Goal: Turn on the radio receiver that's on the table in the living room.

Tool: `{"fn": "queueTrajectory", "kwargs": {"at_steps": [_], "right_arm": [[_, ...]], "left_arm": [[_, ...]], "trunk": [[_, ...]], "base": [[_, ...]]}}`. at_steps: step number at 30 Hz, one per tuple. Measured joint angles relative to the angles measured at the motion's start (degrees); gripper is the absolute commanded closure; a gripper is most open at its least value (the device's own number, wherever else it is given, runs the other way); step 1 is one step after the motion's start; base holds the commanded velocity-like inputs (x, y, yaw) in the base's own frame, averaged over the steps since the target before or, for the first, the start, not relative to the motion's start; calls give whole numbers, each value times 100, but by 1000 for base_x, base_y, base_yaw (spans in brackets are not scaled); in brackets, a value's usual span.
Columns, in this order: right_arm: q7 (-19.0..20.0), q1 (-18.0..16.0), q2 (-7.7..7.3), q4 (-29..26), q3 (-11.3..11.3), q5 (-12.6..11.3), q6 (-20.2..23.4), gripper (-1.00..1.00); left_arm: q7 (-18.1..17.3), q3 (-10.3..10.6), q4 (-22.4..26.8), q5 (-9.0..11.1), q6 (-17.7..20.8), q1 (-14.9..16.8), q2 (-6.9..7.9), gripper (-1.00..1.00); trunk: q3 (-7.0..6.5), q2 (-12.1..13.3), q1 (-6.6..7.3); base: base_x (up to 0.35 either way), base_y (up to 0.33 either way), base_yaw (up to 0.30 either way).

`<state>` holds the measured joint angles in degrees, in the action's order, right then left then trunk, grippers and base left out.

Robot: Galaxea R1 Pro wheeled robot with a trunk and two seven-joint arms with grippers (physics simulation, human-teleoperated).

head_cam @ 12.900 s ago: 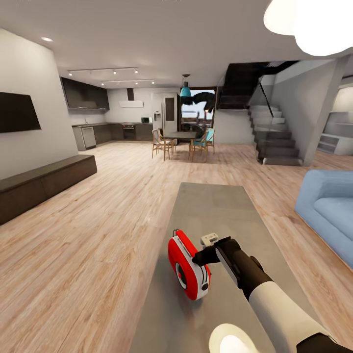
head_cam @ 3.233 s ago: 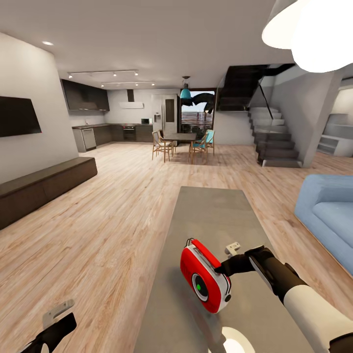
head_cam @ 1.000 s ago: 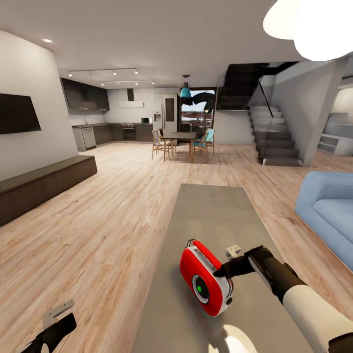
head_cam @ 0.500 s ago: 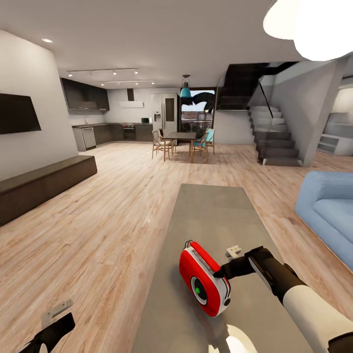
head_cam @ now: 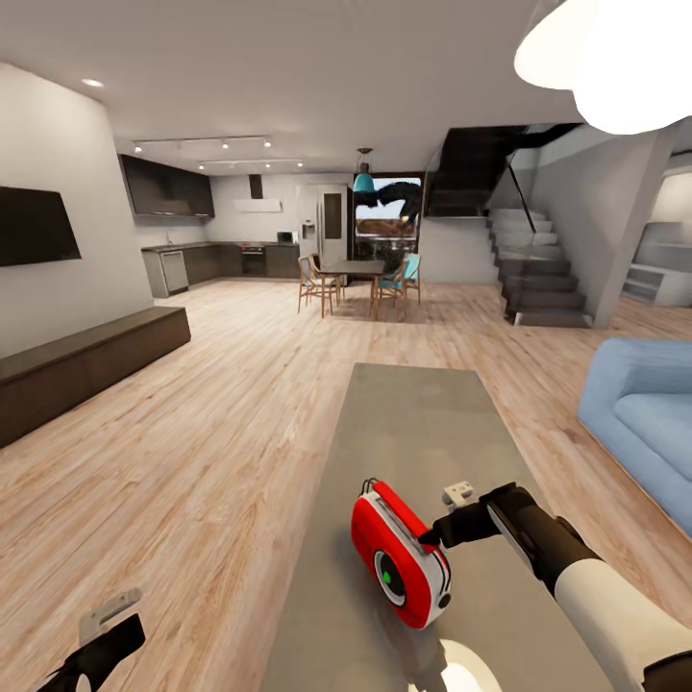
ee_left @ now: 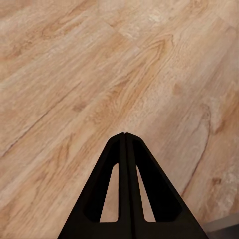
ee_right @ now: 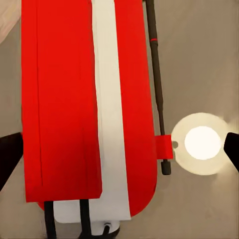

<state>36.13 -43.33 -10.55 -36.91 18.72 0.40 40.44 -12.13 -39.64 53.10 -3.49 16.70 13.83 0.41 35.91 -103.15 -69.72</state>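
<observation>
The red radio receiver (head_cam: 399, 553) with white trim stands tilted on the near part of the grey coffee table (head_cam: 413, 413); a green light shows in its round dial. My right gripper (head_cam: 434, 531) is against the radio's upper right edge. In the right wrist view the radio (ee_right: 64, 109) lies close below, its thin antenna beside it. The right gripper (ee_right: 119, 149) is open there, with one dark fingertip (ee_right: 7, 154) past each side of the radio. My left gripper (head_cam: 120, 634) hangs low over the wood floor, well left of the table, its fingers (ee_left: 124, 149) pressed together, holding nothing.
A blue sofa (head_cam: 644, 413) stands right of the table and a long dark low cabinet (head_cam: 86, 360) runs along the left wall under the black TV (head_cam: 34, 226). Dining table and chairs (head_cam: 356, 274) and stairs (head_cam: 538, 274) are far back. The lamp's bright reflection (head_cam: 471, 668) lies on the table's near end.
Over the last second the radio has turned very slightly and both arms hold still. Compared with 12.9 s ago, the radio sits further right, its dial is lit green, and the left gripper is in view.
</observation>
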Motion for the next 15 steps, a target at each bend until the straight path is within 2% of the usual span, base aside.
{"fn": "queueTrajectory", "kwargs": {"at_steps": [2, 4, 6, 9, 15], "right_arm": [[0, 0, 0, 0, 0, 0, 0, -100], [-1, 0, 0, 0, 0, -3, -1, -100], [-1, 0, 0, 0, -1, -5, -1, -100], [-1, 0, 0, 0, -6, -5, -1, -100], [-1, 0, 0, 0, -9, -5, -1, -100]], "left_arm": [[0, 0, -1, -101, 3, -2, 0, 100], [-4, -3, -1, -387, 7, 0, -4, 100], [-12, -8, -2, -561, 4, 3, -10, 100], [-16, -26, 1, -647, -8, 2, -13, 100], [-17, -51, 1, -685, -17, 0, -12, 100]], "trunk": [[-36, 80, 44], [-72, 160, 88], [-108, 241, 132], [-162, 361, 198], [-269, 602, 329]], "base": [[0, 0, 0], [0, 0, 0], [0, 0, 0], [0, 0, 0], [0, 0, 0]]}}
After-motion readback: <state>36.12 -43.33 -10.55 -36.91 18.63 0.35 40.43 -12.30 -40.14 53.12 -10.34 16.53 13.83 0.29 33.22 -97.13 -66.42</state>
